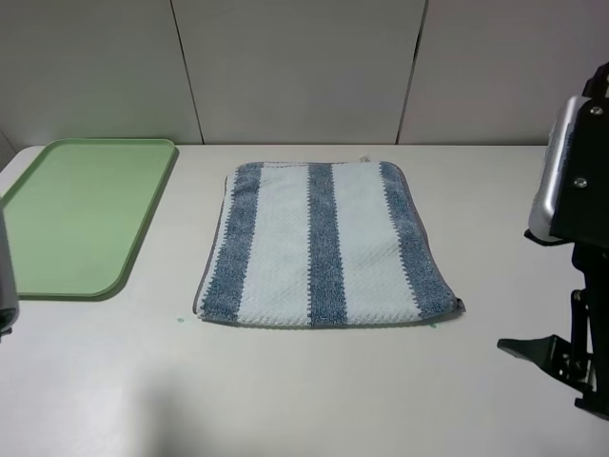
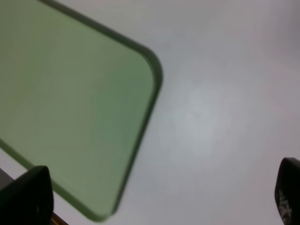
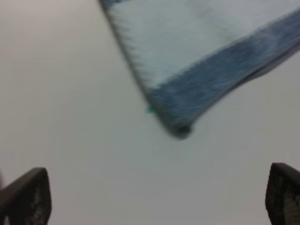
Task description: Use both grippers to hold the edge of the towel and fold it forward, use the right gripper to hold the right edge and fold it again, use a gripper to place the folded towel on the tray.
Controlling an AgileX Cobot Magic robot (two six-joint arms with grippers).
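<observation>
**Arm and gripper pose.** The right arm (image 1: 582, 238) is standing at the right edge of the exterior high view. Its white side plate (image 1: 555, 171) is facing inward, and its black fingers (image 1: 535, 348) are hanging low, pointing toward the middle. The right gripper (image 3: 154, 199) is holding its jaws spread wide, the two fingertips standing far apart and gripping nothing. The left gripper (image 2: 157, 201) is likewise hanging with its jaws spread wide and gripping nothing. Of the left arm (image 1: 5, 276), only a blurred grey sliver is showing at the left edge of the exterior high view.
</observation>
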